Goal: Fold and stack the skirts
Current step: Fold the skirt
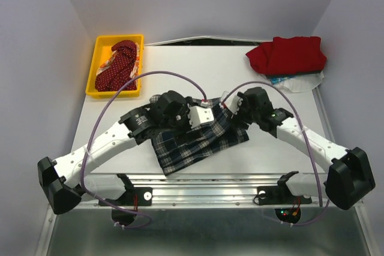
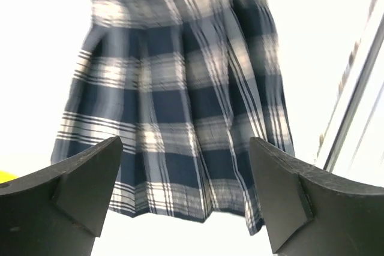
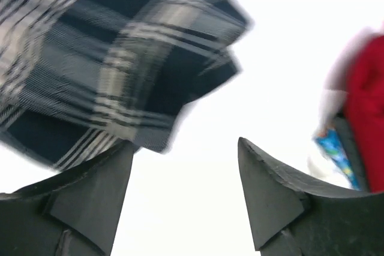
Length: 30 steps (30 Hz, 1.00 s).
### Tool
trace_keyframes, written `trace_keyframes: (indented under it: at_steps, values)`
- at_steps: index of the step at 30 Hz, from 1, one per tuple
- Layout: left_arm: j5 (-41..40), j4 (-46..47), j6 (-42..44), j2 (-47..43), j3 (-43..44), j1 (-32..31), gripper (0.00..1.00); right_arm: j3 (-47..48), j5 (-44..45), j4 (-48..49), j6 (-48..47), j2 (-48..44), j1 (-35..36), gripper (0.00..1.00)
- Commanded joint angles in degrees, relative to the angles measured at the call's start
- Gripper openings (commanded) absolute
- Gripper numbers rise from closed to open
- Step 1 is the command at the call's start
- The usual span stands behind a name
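The plaid skirt (image 1: 198,139) lies spread on the table's middle, partly under both wrists. My left gripper (image 1: 209,112) hovers over its middle. In the left wrist view the gripper (image 2: 186,148) is open, the plaid skirt (image 2: 180,100) flat below and nothing pinched. My right gripper (image 1: 231,105) is at the skirt's far right corner. In the right wrist view it (image 3: 186,145) is open over bare table, the plaid skirt (image 3: 108,58) just left of its left finger (image 3: 96,190). A plain red skirt (image 1: 288,55) lies folded at the back right. A dark red dotted skirt (image 1: 118,67) is bunched in the yellow bin (image 1: 96,58).
Under the red skirt sits a white and blue cloth (image 1: 297,81), also seen in the right wrist view as a blue-patterned edge (image 3: 333,148). Pale cloth (image 1: 138,52) peeks from the bin. A metal rail (image 1: 204,187) runs along the near edge.
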Motion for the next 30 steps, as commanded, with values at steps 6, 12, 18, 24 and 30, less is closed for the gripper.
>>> trace_keyframes:
  at_steps: [6,12,18,24,30]
  values:
    - [0.29,9.96,-13.64,12.23,2.78,2.9,0.77,13.08,-5.02,-10.2,19.35,-0.55,-15.17,0.77]
    - [4.25,13.83,-14.87,26.73,4.28,3.16,0.75,13.6,-9.77,-17.33,25.31,-1.43,-21.07,0.74]
    - [5.05,16.38,-20.13,39.91,8.14,8.32,0.62,17.04,-13.38,-21.38,36.39,2.78,-21.6,0.67]
    - [3.2,18.5,-24.1,46.0,16.75,15.28,0.54,21.94,-16.98,-20.51,42.81,12.09,-25.28,0.59]
    - [9.17,17.71,-16.82,35.99,17.2,13.45,0.63,23.81,-24.8,-17.62,51.16,14.83,-28.72,0.53]
